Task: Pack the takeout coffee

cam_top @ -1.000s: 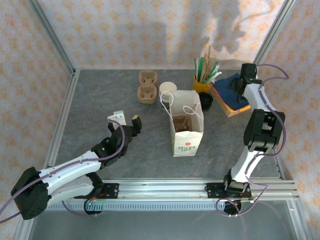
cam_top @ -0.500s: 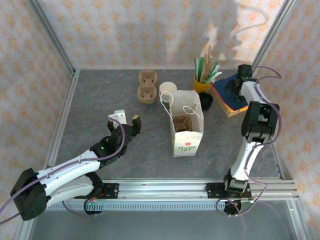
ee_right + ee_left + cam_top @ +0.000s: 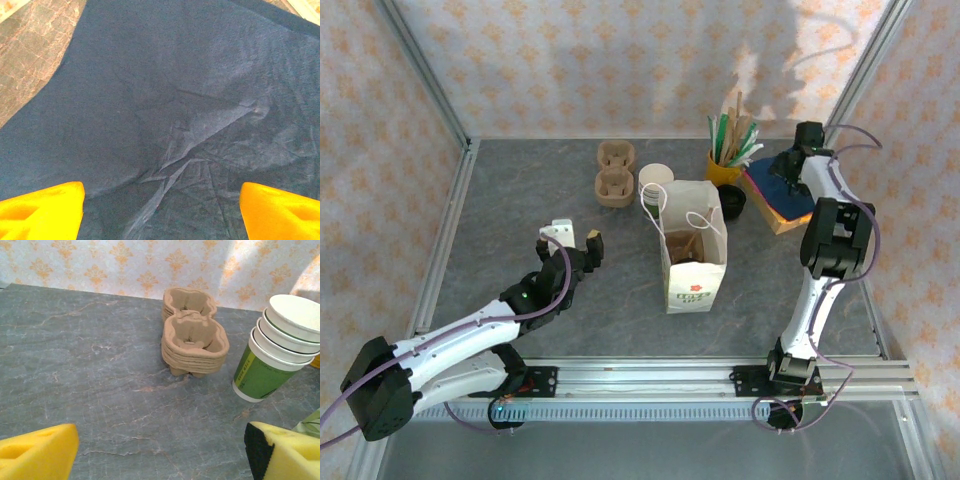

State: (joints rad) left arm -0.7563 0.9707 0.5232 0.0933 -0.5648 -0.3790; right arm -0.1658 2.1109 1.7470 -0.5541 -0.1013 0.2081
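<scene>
The takeout coffee with its black lid is hidden or out of view. A white paper bag (image 3: 693, 262) stands open at mid-table with something brown inside. My left gripper (image 3: 574, 238) hovers left of the bag, open and empty; from its wrist camera, the left gripper (image 3: 160, 460) has bare table between its yellow fingertips (image 3: 37, 452). My right gripper (image 3: 785, 167) is at the back right, low over a dark blue napkin stack (image 3: 778, 190). The right gripper (image 3: 161, 215) is open, with blue napkin (image 3: 175, 100) spread between and beyond its tips.
A stack of lidless white-and-green cups (image 3: 656, 184) (image 3: 277, 355) stands behind the bag. Brown pulp cup carriers (image 3: 615, 172) (image 3: 192, 337) sit to their left. A yellow cup of stirrers (image 3: 725, 165) and a black stack of lids (image 3: 732, 201) are right of the bag.
My right gripper has moved a little lower over the napkin stack and its jaws have widened slightly. The left arm has barely moved.
</scene>
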